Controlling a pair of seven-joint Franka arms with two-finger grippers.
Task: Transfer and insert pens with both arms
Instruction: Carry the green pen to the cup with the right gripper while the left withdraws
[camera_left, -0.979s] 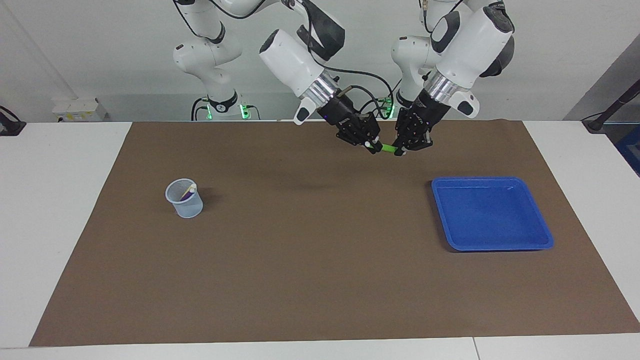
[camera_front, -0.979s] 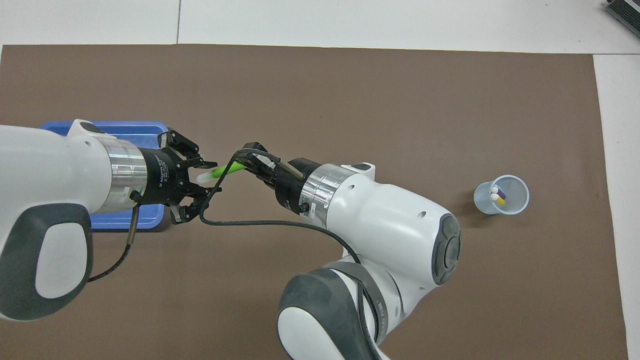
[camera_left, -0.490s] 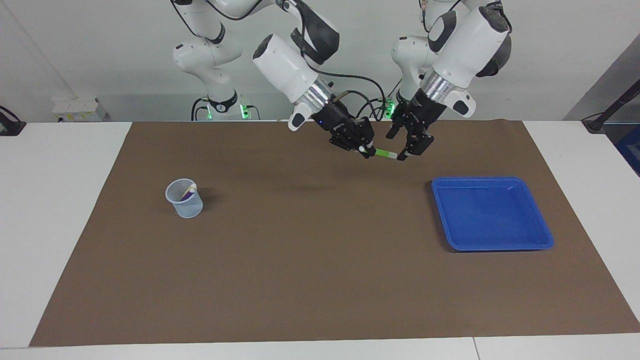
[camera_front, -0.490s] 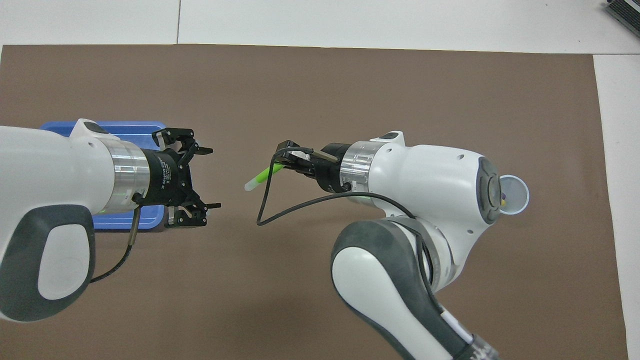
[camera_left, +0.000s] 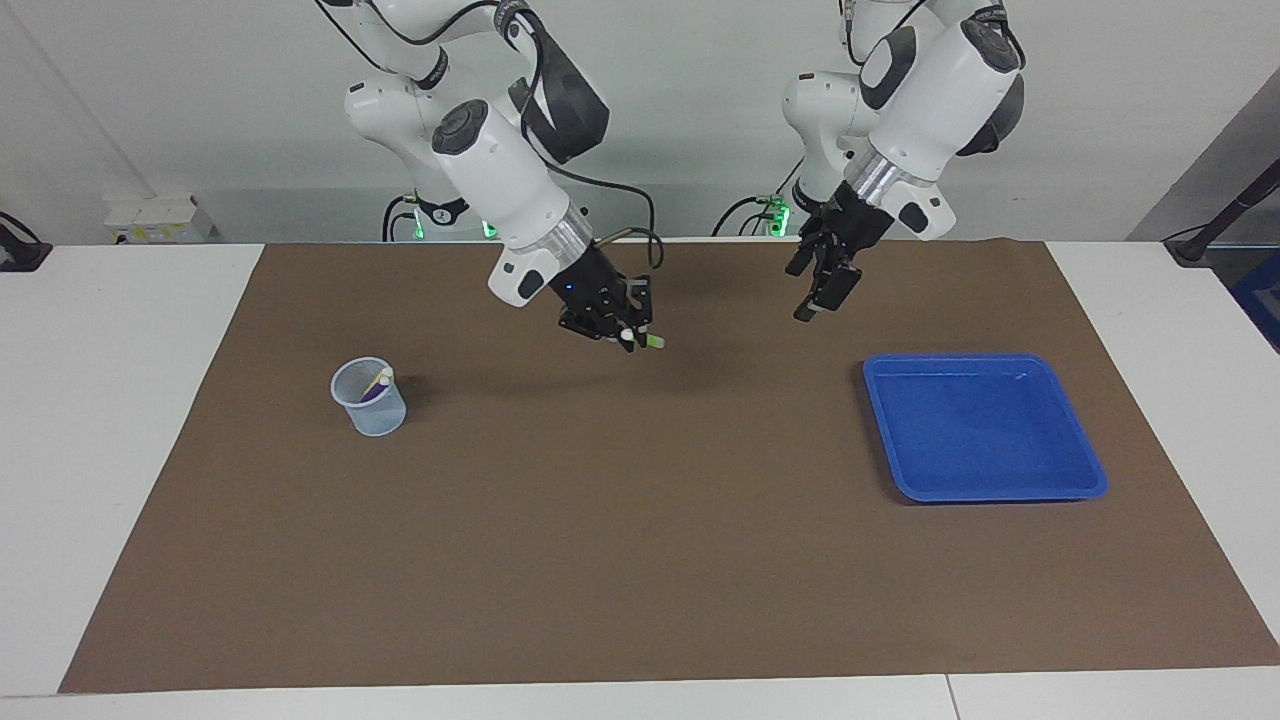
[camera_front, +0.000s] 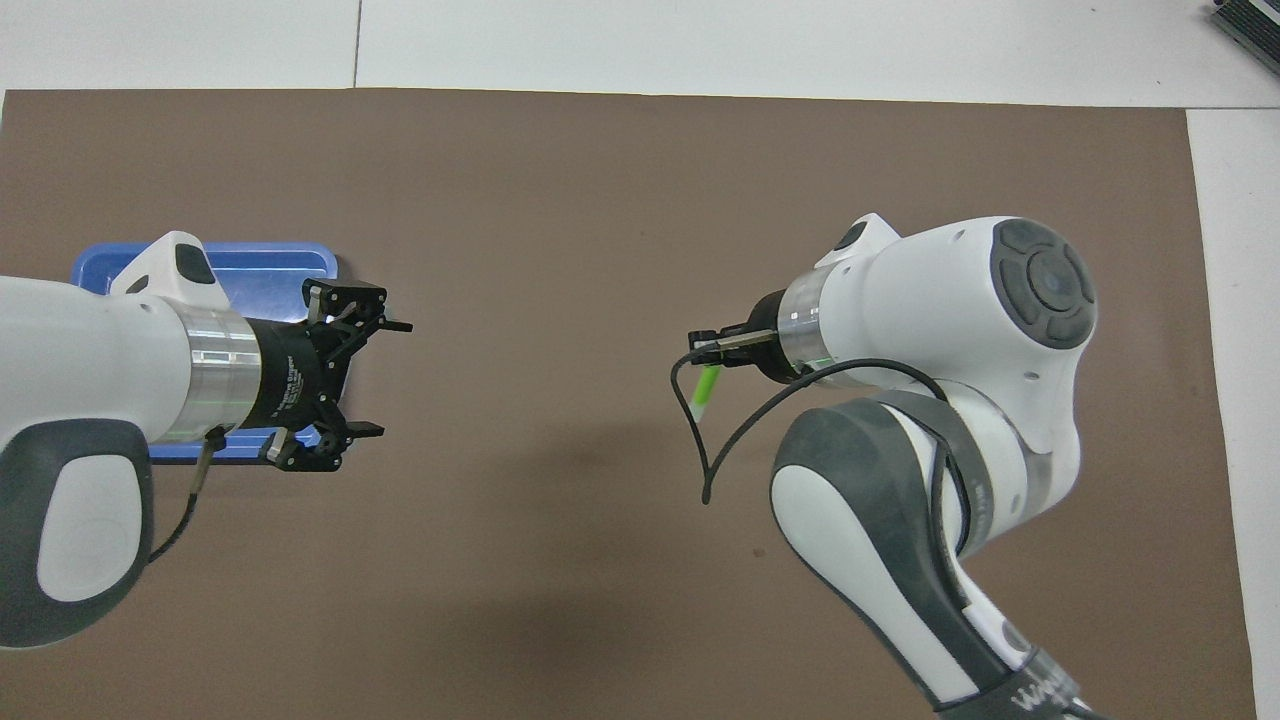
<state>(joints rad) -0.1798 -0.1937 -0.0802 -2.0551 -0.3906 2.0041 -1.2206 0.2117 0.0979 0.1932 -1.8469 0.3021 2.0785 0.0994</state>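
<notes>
The green pen (camera_left: 648, 341) is pinched in the right claw (camera_left: 618, 333), pointing toward three o'clock in the facing view, judged bound for the cup (camera_left: 369, 397); the left claw (camera_left: 822, 292) is held spread, empty, near the tray (camera_left: 1085, 470).

Cup (camera_left: 369, 398) toward the right arm's end of the mat (camera_left: 640, 560), tray (camera_left: 983, 427) toward the left arm's, well apart.

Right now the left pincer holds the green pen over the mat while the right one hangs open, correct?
No, the arms are swapped. In the facing view the right pincer holds the green pen over the mat, and the left pincer hangs open.
</notes>
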